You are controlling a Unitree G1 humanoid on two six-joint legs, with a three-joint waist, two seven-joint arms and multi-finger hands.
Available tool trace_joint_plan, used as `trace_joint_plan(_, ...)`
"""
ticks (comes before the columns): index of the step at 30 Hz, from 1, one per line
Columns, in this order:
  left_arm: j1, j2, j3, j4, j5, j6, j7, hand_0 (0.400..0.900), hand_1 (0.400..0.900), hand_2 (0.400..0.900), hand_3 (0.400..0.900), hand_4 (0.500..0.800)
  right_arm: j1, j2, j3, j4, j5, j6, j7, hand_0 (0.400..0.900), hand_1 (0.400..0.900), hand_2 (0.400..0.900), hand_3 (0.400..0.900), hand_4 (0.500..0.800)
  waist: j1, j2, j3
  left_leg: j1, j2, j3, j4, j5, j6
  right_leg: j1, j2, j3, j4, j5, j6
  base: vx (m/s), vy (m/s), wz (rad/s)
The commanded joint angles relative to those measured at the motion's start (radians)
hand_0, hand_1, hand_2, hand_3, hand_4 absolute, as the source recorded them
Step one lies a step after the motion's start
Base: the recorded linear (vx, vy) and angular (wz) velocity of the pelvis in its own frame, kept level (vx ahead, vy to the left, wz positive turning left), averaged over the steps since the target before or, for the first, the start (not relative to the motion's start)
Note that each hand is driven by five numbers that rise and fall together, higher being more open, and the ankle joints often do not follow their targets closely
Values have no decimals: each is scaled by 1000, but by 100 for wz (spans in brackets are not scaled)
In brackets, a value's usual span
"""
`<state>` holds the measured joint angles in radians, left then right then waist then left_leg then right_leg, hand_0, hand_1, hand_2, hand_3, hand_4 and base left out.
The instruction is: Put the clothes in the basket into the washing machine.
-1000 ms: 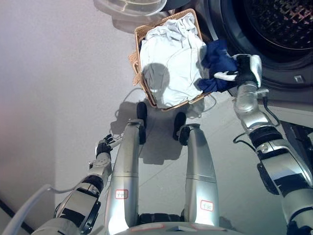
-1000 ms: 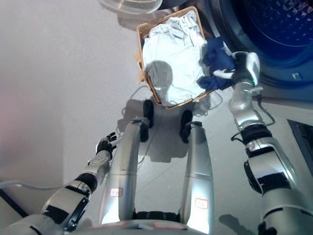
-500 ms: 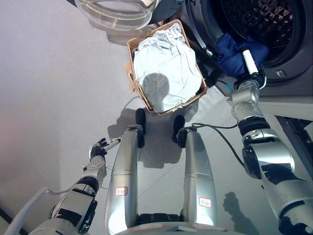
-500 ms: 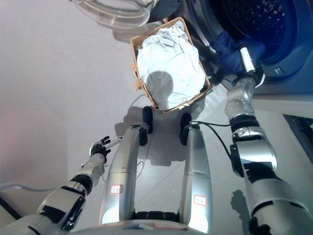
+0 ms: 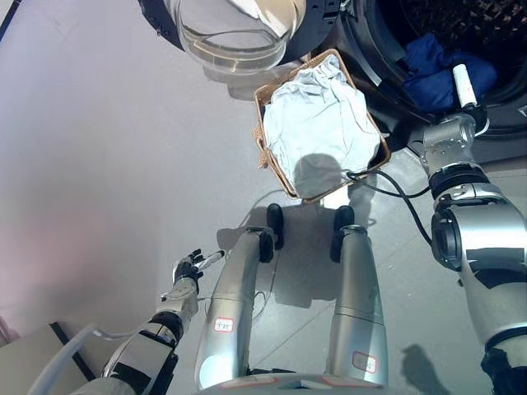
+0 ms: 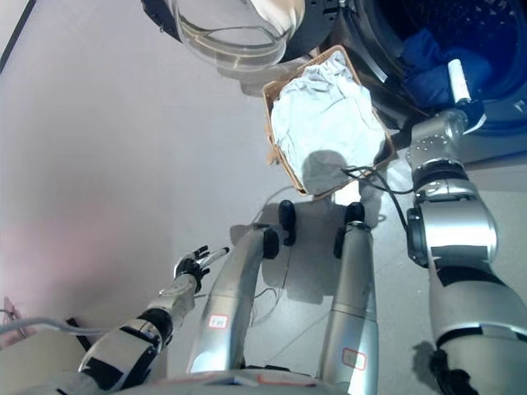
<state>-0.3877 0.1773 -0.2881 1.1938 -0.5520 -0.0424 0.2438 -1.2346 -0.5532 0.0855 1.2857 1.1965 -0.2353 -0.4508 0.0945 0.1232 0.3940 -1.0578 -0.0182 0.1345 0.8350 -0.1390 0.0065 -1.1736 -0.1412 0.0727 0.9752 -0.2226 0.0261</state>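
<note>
A wicker basket [image 5: 265, 152] stands on the floor in front of the washing machine [image 5: 375, 62], filled with white clothes [image 5: 317, 123]. A dark blue cloth [image 5: 428, 66] lies inside the drum, just past the opening. My right hand [image 5: 463, 85] reaches into the drum and sits beside that blue cloth, plainly visible. My left hand [image 5: 191, 267] hangs low at the left over the bare floor, far from the basket, its fingers relaxed and holding nothing.
The machine's round glass door [image 5: 239, 33] stands swung open above and to the left of the basket. Grey floor [image 5: 107, 148] spreads to the left. A pale box corner [image 5: 33, 366] shows at the bottom left.
My right hand has carried the dark blue cloth from the basket's right edge up into the drum. The camera has shifted, so the basket appears further right. The left hand stays low.
</note>
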Motion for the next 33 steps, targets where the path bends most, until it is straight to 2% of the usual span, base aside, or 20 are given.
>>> trace_joint_plan(1,74,42,-16,33,-30,11,30,900,900,900,900,800,-37,5,88,-259,-74,-82,59,400,400,400,400,500,-26,-42,-5,15,-14,31,-79,-3,1,18,67,-3,-54,12,-8,51,-13,-5)
trace_joint_plan(3,68,40,-19,31,-40,8,35,900,900,900,900,800,-38,51,104,-282,-84,-84,66,400,400,400,400,500,-29,-45,-6,7,-13,34,-75,-5,3,9,66,-3,-49,13,-10,0,0,0)
trace_joint_plan(6,63,42,-16,30,-40,8,36,900,900,900,900,800,-43,66,129,-286,-110,-73,75,400,400,400,400,500,-30,-45,-7,0,-14,35,-71,-5,4,2,66,-3,-45,15,-10,6,5,1)
trace_joint_plan(10,62,45,-19,32,-54,6,42,900,900,900,900,800,-55,76,85,-272,-102,-104,43,400,400,400,400,500,-32,-43,-9,-5,-19,31,-75,-3,6,1,61,-8,-45,15,-9,20,22,9)
trace_joint_plan(12,64,49,-15,30,-59,2,43,900,900,900,900,800,-64,57,62,-253,-107,-115,25,400,400,400,400,500,-30,-41,-12,-9,-23,27,-76,-3,7,-2,59,-10,-44,16,-9,10,19,10)
trace_joint_plan(15,73,57,-15,27,-50,-6,46,900,900,900,900,800,-89,-21,-7,-188,-89,-135,-21,400,400,400,400,500,-27,-37,-22,-19,-30,21,-75,-2,7,-11,53,-11,-38,14,-6,8,9,11)
trace_joint_plan(20,86,67,-29,15,-39,-15,42,900,900,900,900,800,-133,-126,-15,-81,-45,-106,-9,400,400,400,400,500,-14,-32,-39,-29,-33,18,-72,1,4,-30,50,-5,-29,17,-1,4,2,2)
trace_joint_plan(21,91,68,-33,12,-38,-16,42,900,900,900,900,800,-140,-144,-10,-68,-42,-103,-9,557,557,557,557,594,-11,-30,-42,-33,-34,20,-66,0,4,-38,51,-3,-23,17,-1,0,0,0)
trace_joint_plan(22,95,66,-36,8,-37,-17,40,900,900,900,900,800,-143,-158,-11,-53,-44,-97,-10,616,616,616,616,629,-9,-27,-45,-38,-34,22,-62,-1,4,-43,52,-1,-18,16,0,0,0,0)
trace_joint_plan(23,99,66,-36,3,-38,-18,39,900,900,900,900,800,-145,-170,-8,-45,-50,-92,-10,900,900,900,900,800,-6,-25,-46,-42,-35,22,-56,-2,3,-47,52,0,-14,16,0,0,0,0)
trace_joint_plan(27,107,62,-44,-9,-34,-26,34,900,900,900,900,800,-139,-199,14,-39,-58,-74,10,900,900,900,900,800,-2,-18,-52,-47,-33,29,-60,1,0,-57,49,3,-13,18,3,0,0,0)
trace_joint_plan(33,109,62,-44,1,-33,-26,36,900,900,900,900,800,-132,-186,27,-36,-53,-77,27,900,900,900,900,800,-2,-21,-60,-52,-30,30,-57,3,-1,-60,54,5,-14,20,2,0,-2,-2)
